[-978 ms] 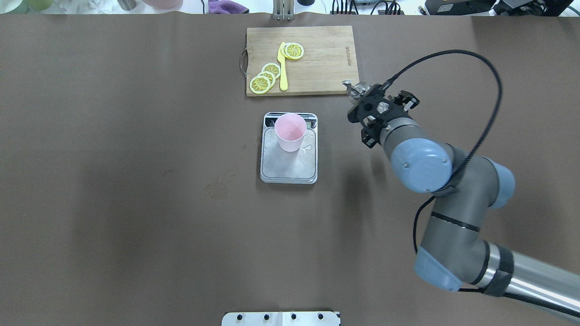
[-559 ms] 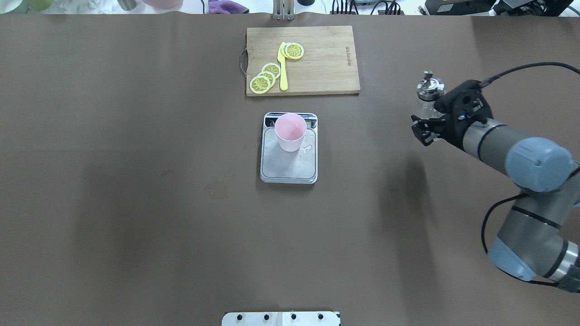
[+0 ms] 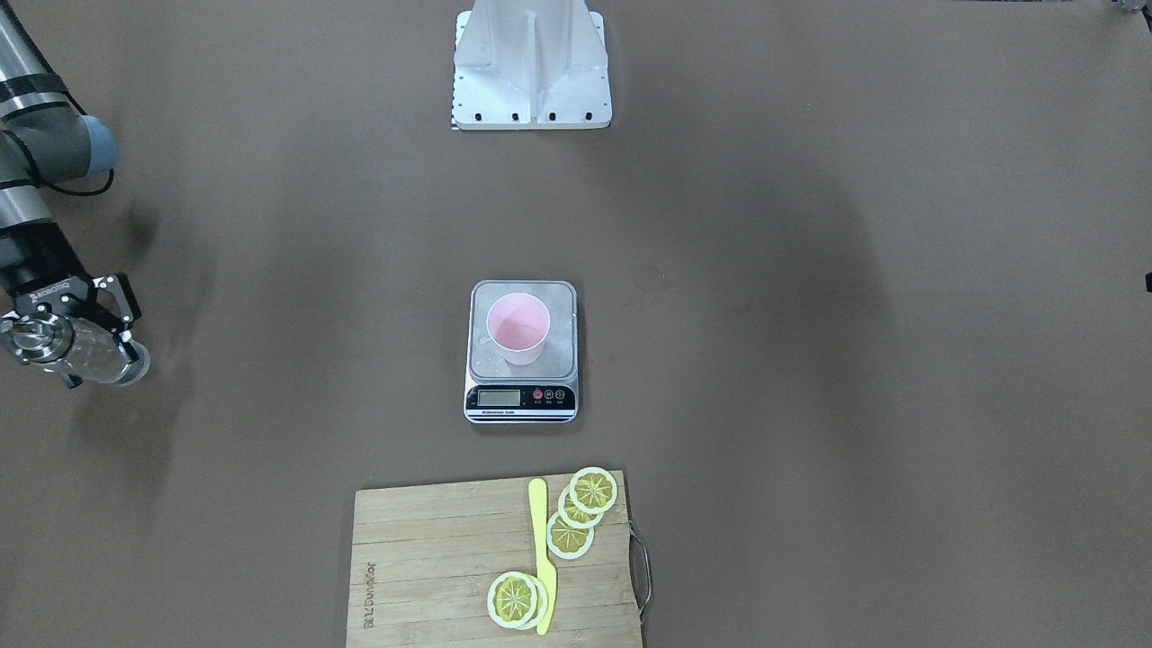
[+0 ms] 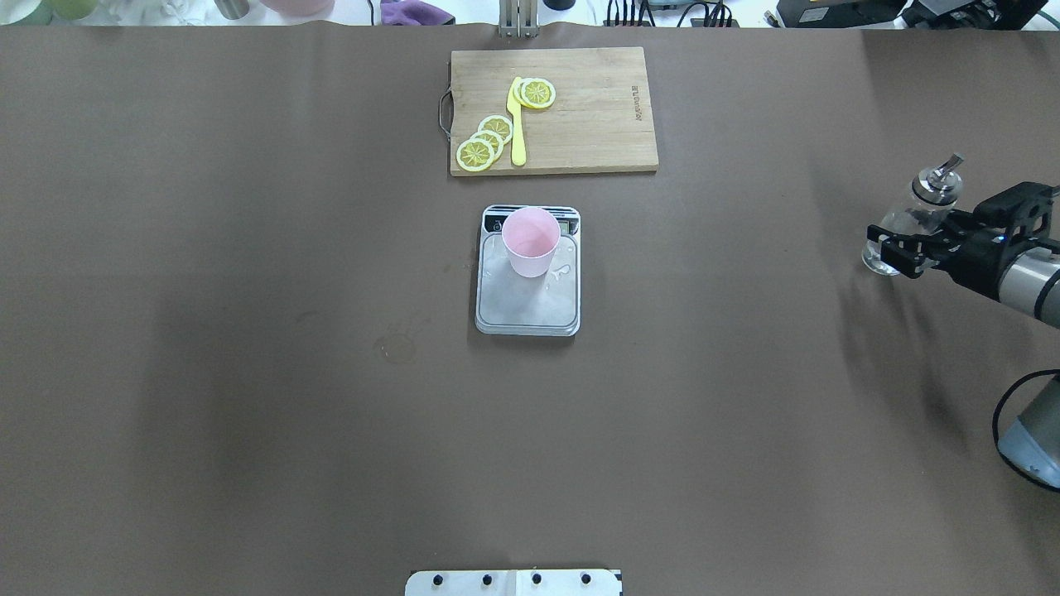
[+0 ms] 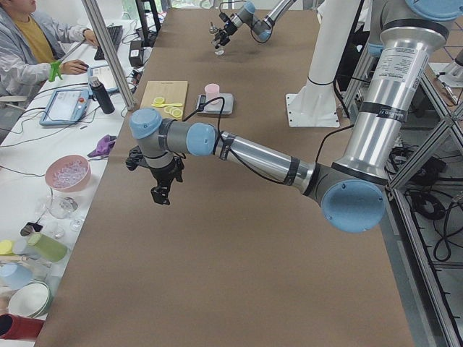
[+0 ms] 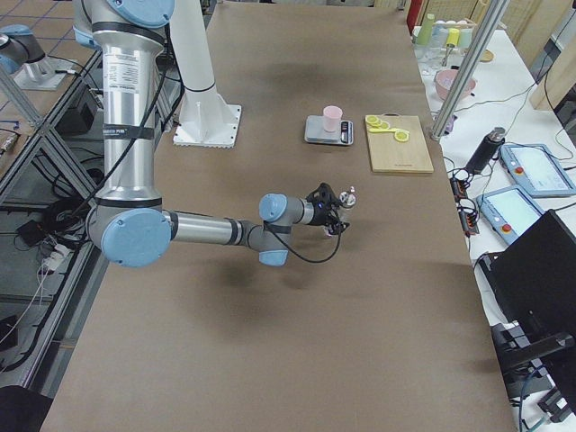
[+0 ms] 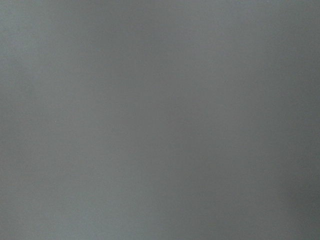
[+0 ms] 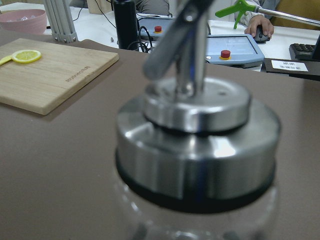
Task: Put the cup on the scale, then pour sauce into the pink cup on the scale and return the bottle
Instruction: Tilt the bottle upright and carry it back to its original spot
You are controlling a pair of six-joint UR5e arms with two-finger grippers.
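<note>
So the right claw (image 4: 893, 251) was pinching the little glass bottle (image 4: 917, 209) low on its body, one finger on each side, way out at the robot's right-hand end of the worktop (image 4: 248, 372). The bottle was about upright, with its shiny metal cap (image 4: 936, 184) and thin spout on top. Couldn't tell if the base was actually touching the worktop or hanging just over it. From the claw's own camera you mostly got a huge blurry cap, so no idea how much clear stuff was in the glass.

The pink cup (image 4: 530, 240) was standing upright on the scale (image 4: 527, 308), right in the middle of the worktop and well apart from the bottle. It sat on the display end of the steel plate, not centred, and there were a few wet blobs (image 4: 563, 270) on the plate just beside it.

Near the edge across from the robot there was a wooden cutting board (image 4: 596, 116) with some lemon slices (image 4: 484, 141) and a yellow knife (image 4: 517, 132) lying on it, apart from the scale.

The left claw (image 5: 160, 192) was hanging fingers-down over the robot's left-hand end of the worktop, far from everything. I only saw it from the side, and its own camera showed only flat grey, so I can't tell whether it was spread or pressed together.
</note>
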